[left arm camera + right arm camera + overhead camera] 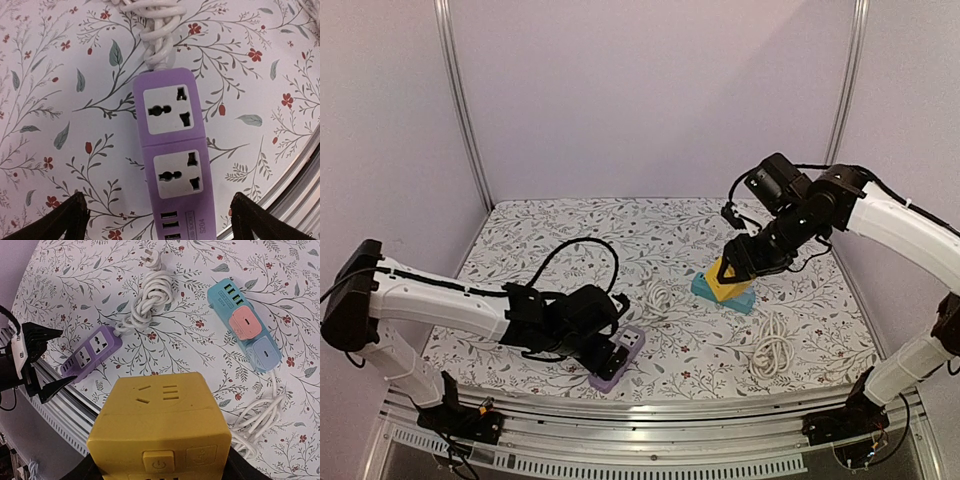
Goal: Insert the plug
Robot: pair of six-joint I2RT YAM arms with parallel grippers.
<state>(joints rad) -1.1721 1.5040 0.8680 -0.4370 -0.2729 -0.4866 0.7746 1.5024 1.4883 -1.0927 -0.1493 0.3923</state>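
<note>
Left gripper [159,201]: low over the table's near edge, fingers apart, straddling the near end of the strip and apparently not touching it.
Purple plastic power strip [172,150]: flat on the floral tablecloth [45,100], with 2 universal sockets, both empty, and USB ports at the near end.
White coiled cable [660,297]: runs from the strip's far end, and its white plug [152,260] lies loose on the cloth beyond the coil.
Right gripper [728,272]: clamped on a yellow plastic cube [160,425], held in the air above the teal strip.
Teal plastic power strip [235,305]: flat on the cloth, carrying 1 pink and 1 pale blue square face. I cannot tell whether these are sockets or adapters.
Second white cable bundle [772,352]: lies on the cloth near the teal strip.
Progress: nothing is inserted yet. Which plug is meant is unclear, since the white plug lies ungrasped and any pins on the cube are hidden. Alignment and the push home remain.
Views: both wrists show the empty purple sockets clearly. Only the right wrist shows the loose plug and the cube's slotted face and power button. Only the top view shows both arms together.
</note>
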